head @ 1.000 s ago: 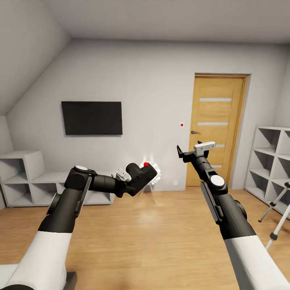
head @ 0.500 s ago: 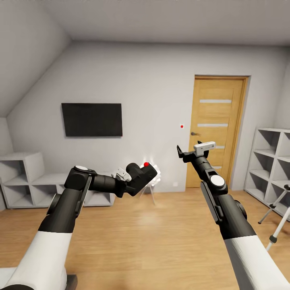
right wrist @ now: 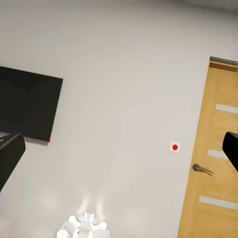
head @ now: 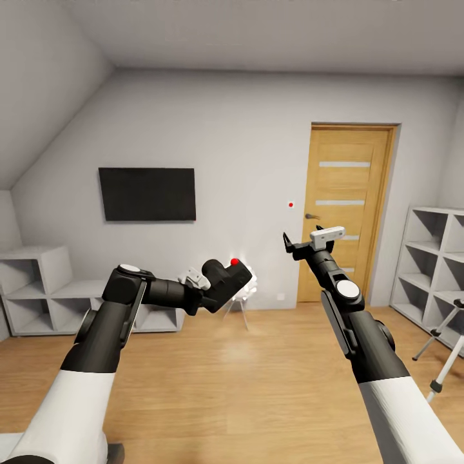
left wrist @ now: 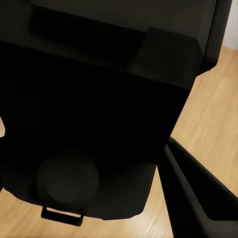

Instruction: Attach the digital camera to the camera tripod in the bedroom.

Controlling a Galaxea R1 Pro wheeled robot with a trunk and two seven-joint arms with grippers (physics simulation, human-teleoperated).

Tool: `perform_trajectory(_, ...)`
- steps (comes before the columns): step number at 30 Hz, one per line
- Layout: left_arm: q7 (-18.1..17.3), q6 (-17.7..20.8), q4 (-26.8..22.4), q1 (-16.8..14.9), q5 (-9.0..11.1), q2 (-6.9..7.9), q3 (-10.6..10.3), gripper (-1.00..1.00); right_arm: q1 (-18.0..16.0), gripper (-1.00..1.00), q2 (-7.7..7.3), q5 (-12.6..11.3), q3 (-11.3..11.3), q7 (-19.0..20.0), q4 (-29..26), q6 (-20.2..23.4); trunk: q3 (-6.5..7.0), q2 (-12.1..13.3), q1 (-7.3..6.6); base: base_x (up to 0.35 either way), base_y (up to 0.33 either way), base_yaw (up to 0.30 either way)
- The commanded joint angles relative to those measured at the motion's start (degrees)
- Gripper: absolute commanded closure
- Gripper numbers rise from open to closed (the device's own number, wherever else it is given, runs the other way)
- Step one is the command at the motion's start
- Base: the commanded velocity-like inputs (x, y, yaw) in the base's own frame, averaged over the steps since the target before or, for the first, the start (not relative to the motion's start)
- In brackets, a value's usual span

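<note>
- The left gripper [head: 227, 278] carries the digital camera [head: 225, 277], its fingers closed against the black body with the red button on top; in the left wrist view the camera body [left wrist: 94, 114] sits right up against the lens with one finger [left wrist: 198, 198] beside it. How firmly it is clamped cannot be told, so a jolt while driving could loosen it.
- The camera tripod [head: 446, 351] stands at the far right edge of the head view, near the white cube shelves [head: 430, 258], well apart from the camera. The robot must turn right, and a wide swing could knock a tripod leg and tip it.
- The right gripper [head: 301, 243] is raised, holding nothing; its fingertips at either edge of the right wrist view show it spread wide. Held forward like this, it could strike the shelves or the oak door [head: 347, 212] during the turn.
- The ball-cluster lamp [head: 243, 283] glows on the floor just behind the camera; driving forward risks hitting it.
</note>
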Motion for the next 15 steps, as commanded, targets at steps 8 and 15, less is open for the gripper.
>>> perform_trajectory(8,-0.7,0.5,-0.1,-0.1,-0.6,0.03,0.0,1.0,0.0,-1.0,-0.02,0.5,0.0,0.1,-0.1,0.3,1.36,3.2,-1.76,0.0,0.0,0.0)
perform_trajectory(15,-0.7,0.5,-0.1,-0.1,-0.6,0.33,0.0,1.0,0.0,-1.0,-0.01,0.5,0.0,0.1,-0.1,0.3,2.62,6.0,-3.3,0.0,0.0,0.0)
